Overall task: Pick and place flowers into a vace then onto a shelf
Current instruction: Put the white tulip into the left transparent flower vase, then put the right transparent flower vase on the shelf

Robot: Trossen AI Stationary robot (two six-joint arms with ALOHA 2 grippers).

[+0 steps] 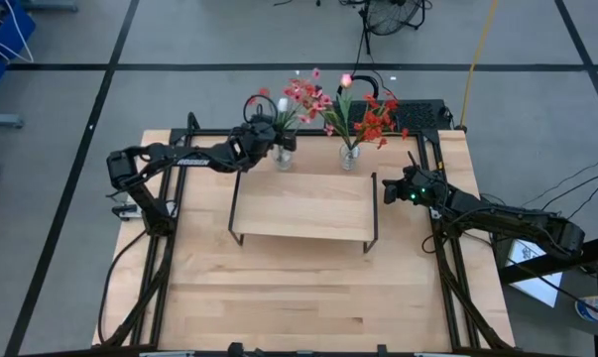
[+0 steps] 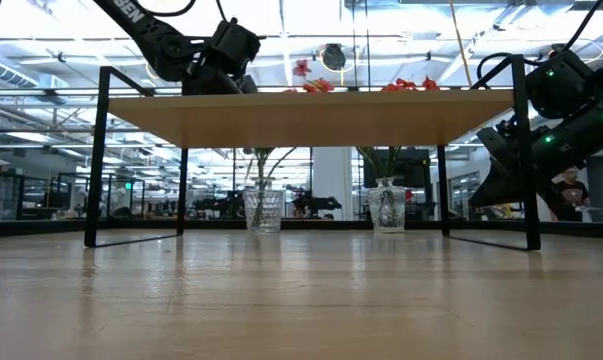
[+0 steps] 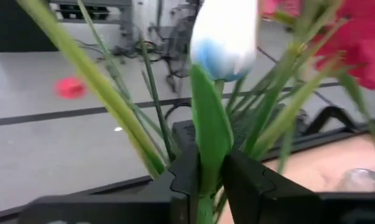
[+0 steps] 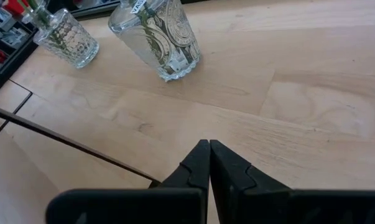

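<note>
Two glass vases stand on the table behind the shelf (image 1: 303, 206). The left vase (image 1: 284, 157) holds red and pink flowers (image 1: 303, 96). The right vase (image 1: 349, 157) holds red flowers (image 1: 376, 121) and a pink tulip bud (image 1: 346, 79). My left gripper (image 1: 267, 134) hovers just left of the left vase's bouquet, shut on a white tulip (image 3: 224, 34). My right gripper (image 1: 386, 188) is shut and empty, low beside the shelf's right end. In the low view both vases (image 2: 263, 210) (image 2: 386, 207) show under the shelf board (image 2: 311, 117). My left gripper pinches the white tulip's green stem and leaf (image 3: 207, 168) between its two fingers (image 3: 184, 180), a short way below the bud. The fingers lie across the stem. The bud stands upright above them among the other stems; the stem's lower end is hidden below the gripper.
The shelf's thin black end frames (image 1: 236, 203) (image 1: 375, 210) stand between the arms. Black rails (image 1: 447, 268) run along the tabletop's sides. Bare wooden tabletop (image 1: 299, 297) lies on the near side of the shelf. In the right wrist view both vases (image 4: 159, 34) (image 4: 66, 38) are ahead.
</note>
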